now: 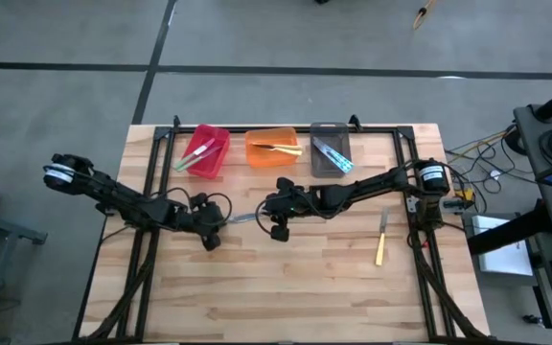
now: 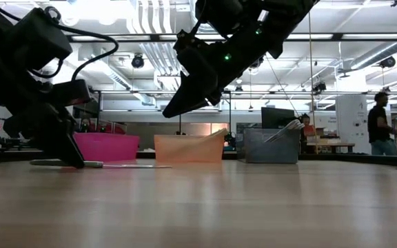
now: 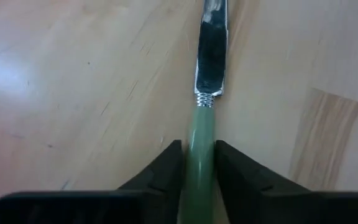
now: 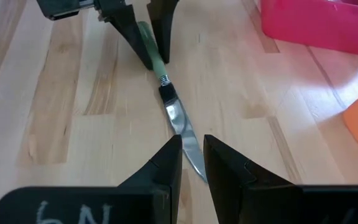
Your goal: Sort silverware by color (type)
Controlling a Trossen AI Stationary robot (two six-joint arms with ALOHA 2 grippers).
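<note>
Three bins stand in a row along the far edge of the wooden worktop (image 1: 286,287). The red bin (image 1: 205,151) on the left holds a couple of green-handled pieces lying slantwise, with handles toward its lower left corner. The orange bin (image 1: 274,149) in the middle holds pale yellow-handled silverware laid crosswise; it may be two pieces, though from above they blur together. The grey bin (image 1: 331,149) on the right holds light blue-handled pieces, leaning diagonally.

Out on the open worktop, a green-handled knife (image 4: 169,107) lies flat near the middle, in front of the red and orange bins. The left gripper (image 3: 197,163) is down at the surface with its fingers clenched on the knife's green handle, just behind the ribbed collar where the blade begins. The right gripper (image 4: 192,155) hovers well above the blade's tip, fingers narrowly parted; they do not pinch it.

Over by the right side of the worktop, well apart from the arms, a yellow-handled utensil (image 1: 380,240) lies alone.
</note>
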